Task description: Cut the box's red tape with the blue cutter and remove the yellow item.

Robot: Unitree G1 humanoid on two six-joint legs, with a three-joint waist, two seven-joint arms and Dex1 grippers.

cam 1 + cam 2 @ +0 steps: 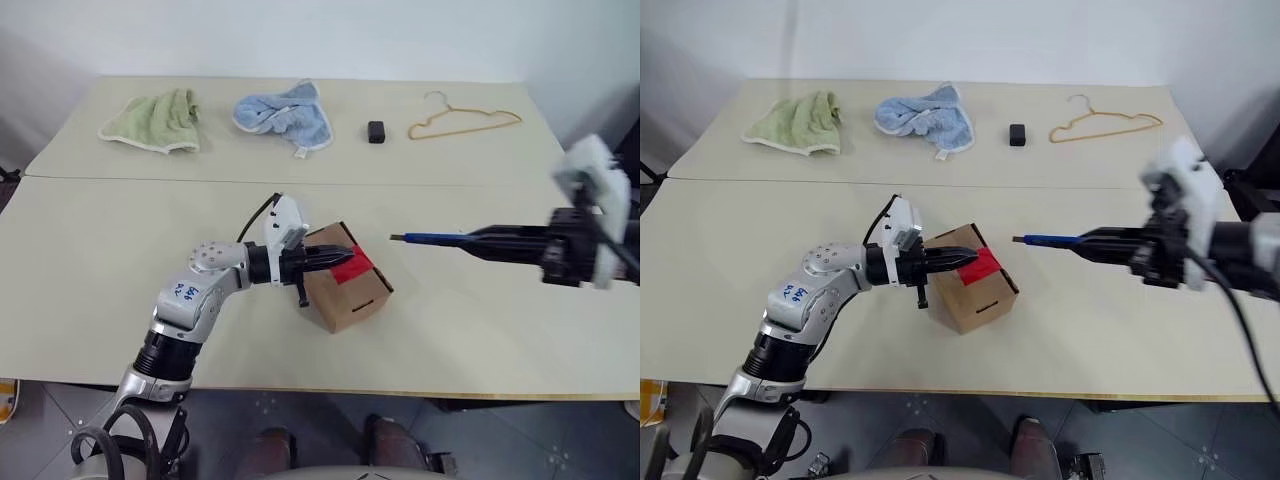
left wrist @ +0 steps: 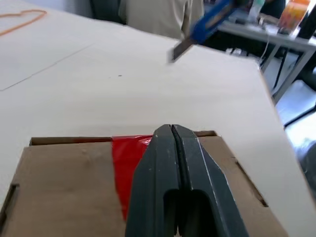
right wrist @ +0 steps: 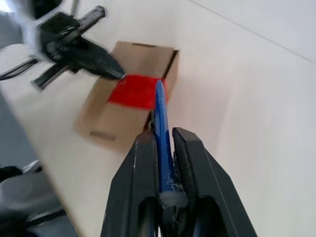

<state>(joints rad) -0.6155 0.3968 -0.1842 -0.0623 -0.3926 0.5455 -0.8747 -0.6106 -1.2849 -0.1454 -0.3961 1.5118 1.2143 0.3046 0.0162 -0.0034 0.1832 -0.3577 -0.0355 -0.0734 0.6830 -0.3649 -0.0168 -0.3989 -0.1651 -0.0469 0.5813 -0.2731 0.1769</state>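
Observation:
The brown box (image 1: 352, 297) sits near the middle of the front table, turned at an angle. The red tape (image 1: 357, 269) crosses its top seam. My left gripper (image 1: 349, 253) is shut with nothing in it, and its tips rest on the box top at the tape's edge (image 2: 127, 165). My right gripper (image 1: 474, 240) is shut on the blue cutter (image 1: 430, 239), held above the table to the right of the box. The blade end points at the box, a short way off it. In the right wrist view the cutter (image 3: 161, 116) lines up over the tape. The yellow item is partly in view at the left, beside the table.
Along the back table lie a green towel (image 1: 155, 120), a blue cloth (image 1: 285, 112), a small black block (image 1: 376, 131) and a tan wire hanger (image 1: 462, 122). A seam (image 1: 120, 180) divides the two tables. The front edge (image 1: 330, 392) runs close below the box.

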